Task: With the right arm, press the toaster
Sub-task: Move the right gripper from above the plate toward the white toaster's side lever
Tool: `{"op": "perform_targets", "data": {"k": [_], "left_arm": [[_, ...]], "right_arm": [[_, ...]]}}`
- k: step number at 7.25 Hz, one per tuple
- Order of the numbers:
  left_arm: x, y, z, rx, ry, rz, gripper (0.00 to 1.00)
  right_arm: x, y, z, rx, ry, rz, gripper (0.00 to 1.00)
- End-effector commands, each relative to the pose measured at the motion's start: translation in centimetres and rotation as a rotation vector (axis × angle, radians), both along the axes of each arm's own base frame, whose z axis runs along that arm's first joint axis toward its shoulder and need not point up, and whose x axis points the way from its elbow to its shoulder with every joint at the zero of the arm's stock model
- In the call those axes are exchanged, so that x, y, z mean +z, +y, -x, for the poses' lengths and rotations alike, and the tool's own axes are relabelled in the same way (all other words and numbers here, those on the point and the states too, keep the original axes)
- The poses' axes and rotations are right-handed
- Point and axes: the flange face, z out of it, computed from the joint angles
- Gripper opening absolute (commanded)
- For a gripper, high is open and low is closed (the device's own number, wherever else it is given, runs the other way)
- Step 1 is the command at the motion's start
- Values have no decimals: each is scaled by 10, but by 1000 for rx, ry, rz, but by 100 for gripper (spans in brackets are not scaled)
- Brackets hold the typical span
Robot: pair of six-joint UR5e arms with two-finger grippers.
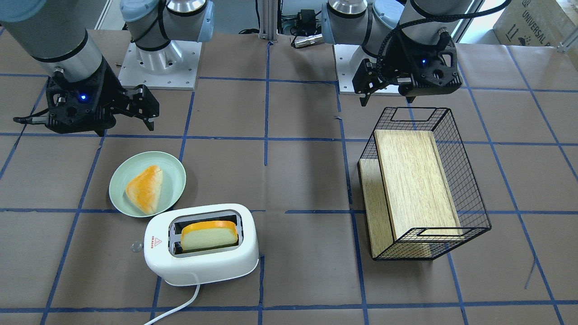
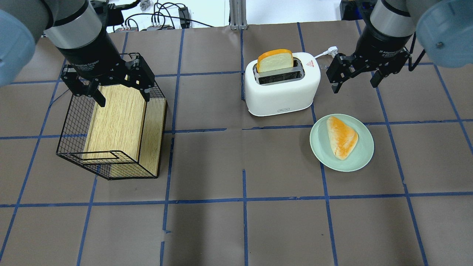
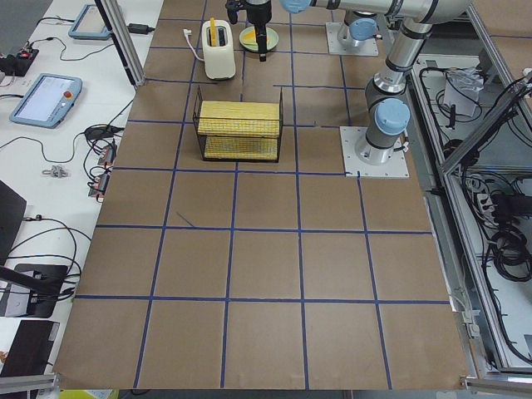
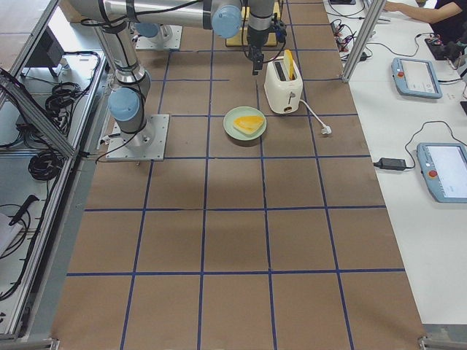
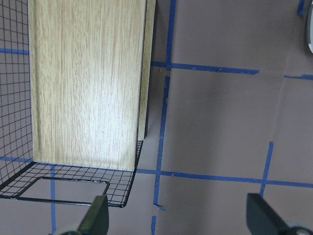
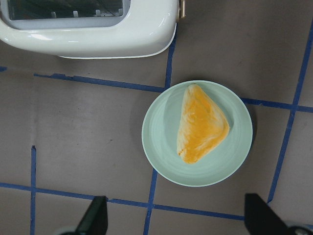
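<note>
The white toaster (image 1: 201, 262) stands on the table with a slice of bread (image 1: 210, 234) sticking up from one slot. Its clear lever knob (image 1: 134, 246) is at the end nearest the plate. The toaster also shows in the overhead view (image 2: 281, 92) and at the top of the right wrist view (image 6: 98, 34). My right gripper (image 2: 356, 79) is open and empty. It hangs above the table beside the toaster's lever end, apart from it. In the right wrist view it (image 6: 176, 220) is over the plate. My left gripper (image 2: 122, 94) is open and empty over the basket.
A pale green plate (image 2: 366, 155) with a triangular piece of bread (image 2: 342, 136) lies next to the toaster. A black wire basket (image 2: 70, 147) with a wooden board (image 2: 118, 118) in it lies on its side under my left gripper. The toaster's white cord (image 1: 180, 307) runs towards the table edge.
</note>
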Motion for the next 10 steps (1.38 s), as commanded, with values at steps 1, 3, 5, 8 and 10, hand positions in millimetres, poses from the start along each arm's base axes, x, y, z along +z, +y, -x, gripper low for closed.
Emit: {"op": "perform_targets", "data": {"k": [1, 3, 5, 8, 10], "left_arm": [[0, 0, 0, 0, 0, 0, 100], [0, 0, 0, 0, 0, 1, 100], [0, 0, 0, 0, 0, 0, 100], [0, 0, 0, 0, 0, 0, 100], [0, 0, 0, 0, 0, 0, 100]], "right_arm": [[1, -6, 4, -9, -8, 16, 83], [-17, -40, 35, -19, -75, 48, 2], [-31, -90, 88, -48, -265, 97, 1], [-38, -160, 81, -20, -333, 121, 2], [-83, -178, 54, 12, -347, 58, 2]]}}
